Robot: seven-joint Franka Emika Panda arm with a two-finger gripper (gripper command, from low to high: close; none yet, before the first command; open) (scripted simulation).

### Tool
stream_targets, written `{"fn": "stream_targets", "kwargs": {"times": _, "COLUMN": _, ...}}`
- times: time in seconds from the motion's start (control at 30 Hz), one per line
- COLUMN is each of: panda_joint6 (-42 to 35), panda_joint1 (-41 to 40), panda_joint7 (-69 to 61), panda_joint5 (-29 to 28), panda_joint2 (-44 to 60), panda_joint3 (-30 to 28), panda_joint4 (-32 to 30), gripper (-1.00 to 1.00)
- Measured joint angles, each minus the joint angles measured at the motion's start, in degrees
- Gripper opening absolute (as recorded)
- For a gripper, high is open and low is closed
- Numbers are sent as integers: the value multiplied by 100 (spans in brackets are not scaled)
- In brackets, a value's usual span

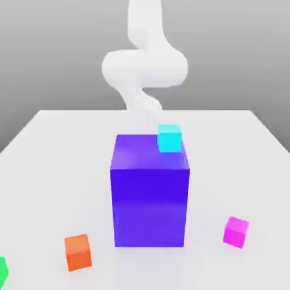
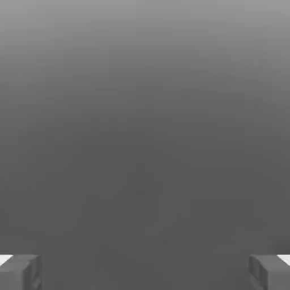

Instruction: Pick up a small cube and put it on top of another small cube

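- A large purple block (image 1: 149, 192) is seen standing in the middle of the white counter (image 1: 51, 164), and it is taken here as the landmark for everything else.
- A small cyan cube (image 1: 169, 138) is perched on top of the purple block, at the far corner on the exterior view's right, close to the edge.
- A small orange cube (image 1: 78, 252) is found on the counter, in front of the purple block and off to the exterior view's left.
- A small magenta cube (image 1: 235, 231) lies on the counter beside the block's near corner, on the exterior view's right, well apart from it.
- A sliver of a green cube (image 1: 2, 272) is caught at the frame edge, far out from the block on the exterior view's left.
- The white arm (image 1: 144, 68) is raised behind the purple block.
- In the hand view the end effector (image 2: 145, 272) is shown spread wide, its fingertips (image 2: 20, 272) far apart with nothing between them.
- No cube has been taken up yet.
- The small cubes are judged light and rigid, with smooth, possibly slippery faces.
- A hold across two opposite flat side faces, taken from above, is judged best.
- The cyan cube's spot near the edge is judged a risk: a nudge could tip it off.
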Motion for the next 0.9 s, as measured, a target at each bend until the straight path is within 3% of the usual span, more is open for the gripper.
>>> {"fn": "stream_targets", "kwargs": {"times": 0.5, "panda_joint6": 1658, "panda_joint1": 1732, "panda_joint7": -2256, "panda_joint5": 730, "panda_joint2": 3169, "panda_joint3": 284, "panda_joint4": -1221, "gripper": 0}}
{"fn": "stream_targets", "kwargs": {"times": 0.63, "panda_joint6": 2123, "panda_joint1": 2108, "panda_joint7": -2522, "panda_joint5": 465, "panda_joint2": 3981, "panda_joint3": 500, "panda_joint4": -1553, "gripper": 0}}
{"fn": "stream_targets", "kwargs": {"times": 0.73, "panda_joint6": 2471, "panda_joint1": 2372, "panda_joint7": -2508, "panda_joint5": -30, "panda_joint2": 4577, "panda_joint3": 468, "panda_joint4": -1803, "gripper": 0}}
{"fn": "stream_targets", "kwargs": {"times": 0.9, "panda_joint6": 3239, "panda_joint1": 2580, "panda_joint7": -2347, "panda_joint5": -469, "panda_joint2": 5600, "panda_joint3": 272, "panda_joint4": -1757, "gripper": 0}}
